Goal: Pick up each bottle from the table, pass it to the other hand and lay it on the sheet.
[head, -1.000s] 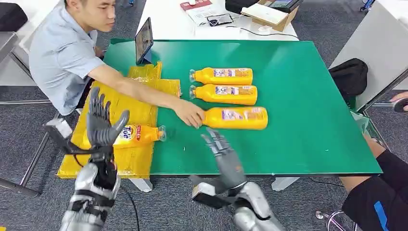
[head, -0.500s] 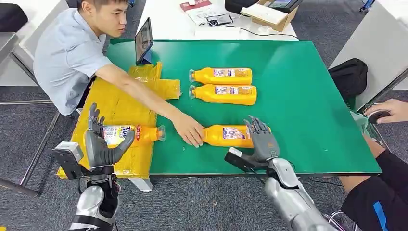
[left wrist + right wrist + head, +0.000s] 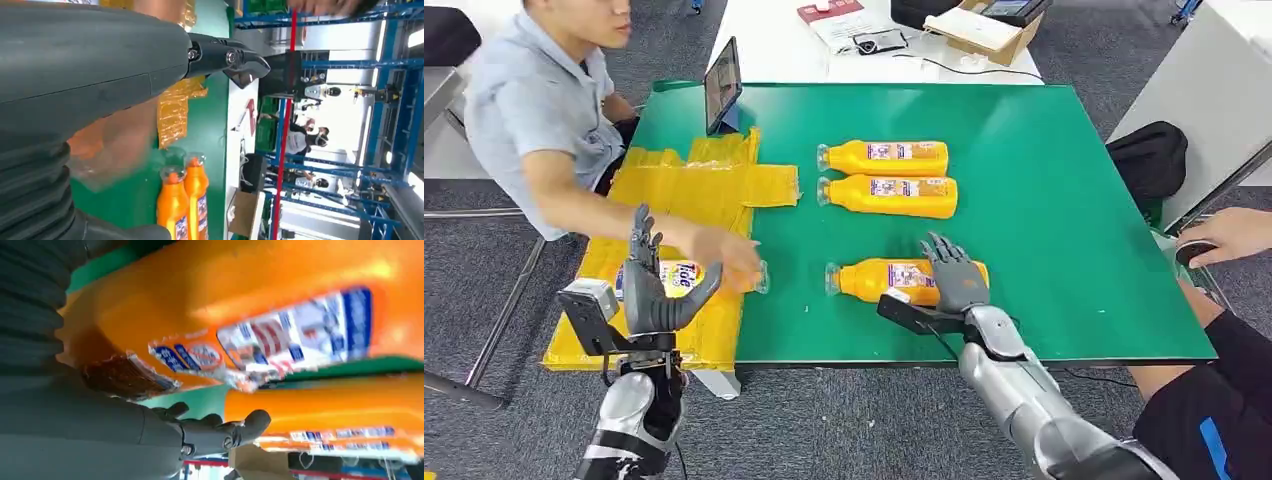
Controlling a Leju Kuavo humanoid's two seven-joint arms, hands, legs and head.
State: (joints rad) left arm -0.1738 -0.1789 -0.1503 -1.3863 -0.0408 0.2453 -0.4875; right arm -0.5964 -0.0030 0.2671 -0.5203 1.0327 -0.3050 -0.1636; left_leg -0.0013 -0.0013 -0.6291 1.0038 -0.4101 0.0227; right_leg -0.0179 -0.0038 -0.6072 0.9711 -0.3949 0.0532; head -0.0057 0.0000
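Right hand: draped over the near bottle, fingers spread across its far side. Contact looks likely, but a closed grip is not yet evident, so I judge it open, reaching to grasp.
Near bottle: lies on its side on the green tabletop, cap toward the sheet, set alone at the front edge (presumably so the right hand can reach it). In the right wrist view its label sits right against the palm.
Left hand: raised upright above the sheet's near end, fingers apart, holding nothing; it looks poised to receive the handover.
Sheet: yellow, crinkled, along the tabletop's left side, overhanging the front edge.
Laid bottle: already on the sheet, lying flat; a person's hand, blurred, reaches over it.
Waiting bottles: two more, and, side by side further back, caps pointing toward the sheet.
Step in hand: closing on the near bottle, before lift and pass.
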